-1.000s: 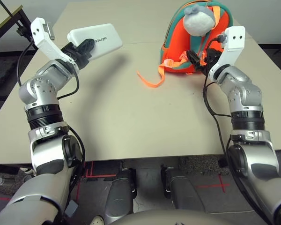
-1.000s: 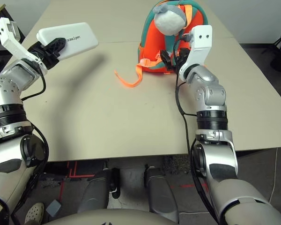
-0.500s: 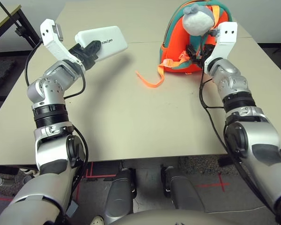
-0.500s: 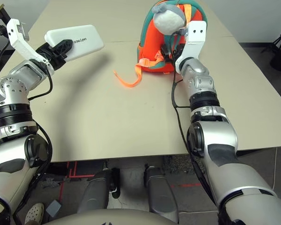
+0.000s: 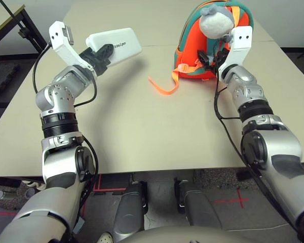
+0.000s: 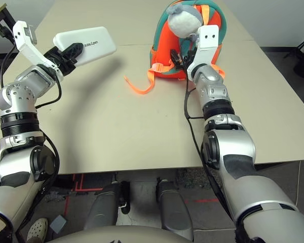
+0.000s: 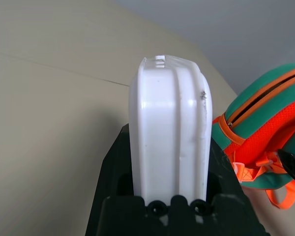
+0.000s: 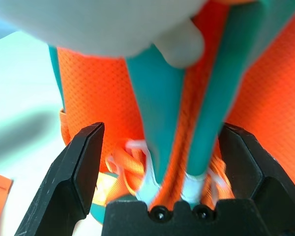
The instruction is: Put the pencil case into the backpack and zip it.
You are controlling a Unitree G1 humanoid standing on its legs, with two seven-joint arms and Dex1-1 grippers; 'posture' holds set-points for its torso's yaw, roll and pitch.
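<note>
Left gripper (image 5: 97,54) is clamped on one end of the flat white rectangular pencil case with rounded corners (image 5: 114,45), holding it up in the air above the far left part of the beige tabletop (image 5: 142,121), its dark lettering facing up and its shadow falling on the table beneath. Well apart to the right stands the small bright orange backpack with teal trim (image 5: 192,55), upright near the table's far edge, a grey-white plush toy (image 5: 216,21) hanging at its top. A loose orange strap (image 5: 162,85) trails from it across the table. From where I stand I cannot see inside the bag. Right gripper (image 8: 162,167) is spread wide right against the backpack, its two black fingers (image 8: 78,177) either side of a teal-edged orange band.
</note>
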